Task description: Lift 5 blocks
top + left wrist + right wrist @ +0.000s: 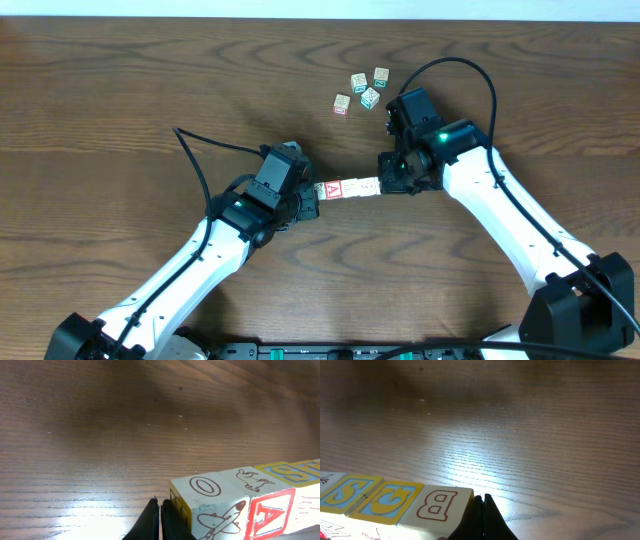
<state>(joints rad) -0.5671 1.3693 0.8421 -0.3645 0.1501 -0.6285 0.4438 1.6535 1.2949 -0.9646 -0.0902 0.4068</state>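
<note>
A short row of blocks (348,188) stretches end to end between my two grippers, mid-table. My left gripper (315,193) is shut, its tip against the row's left end. There the left wrist view shows a cream cube with an "O" and an airplane print (202,494), right beside the closed fingers (160,504), then a red "A" face (270,514). My right gripper (385,182) is shut too, pressed on the right end. In its wrist view the closed gripper (483,498) touches the "B" cube (437,505), with yellow-and-blue cubes (382,500) beyond. The row is held up off the wood.
Several loose alphabet cubes (360,90) lie in a small cluster at the back of the brown wooden table (120,100), just behind the right arm's wrist. Black cables (470,75) loop over each arm. Both arm bases stand at the front edge.
</note>
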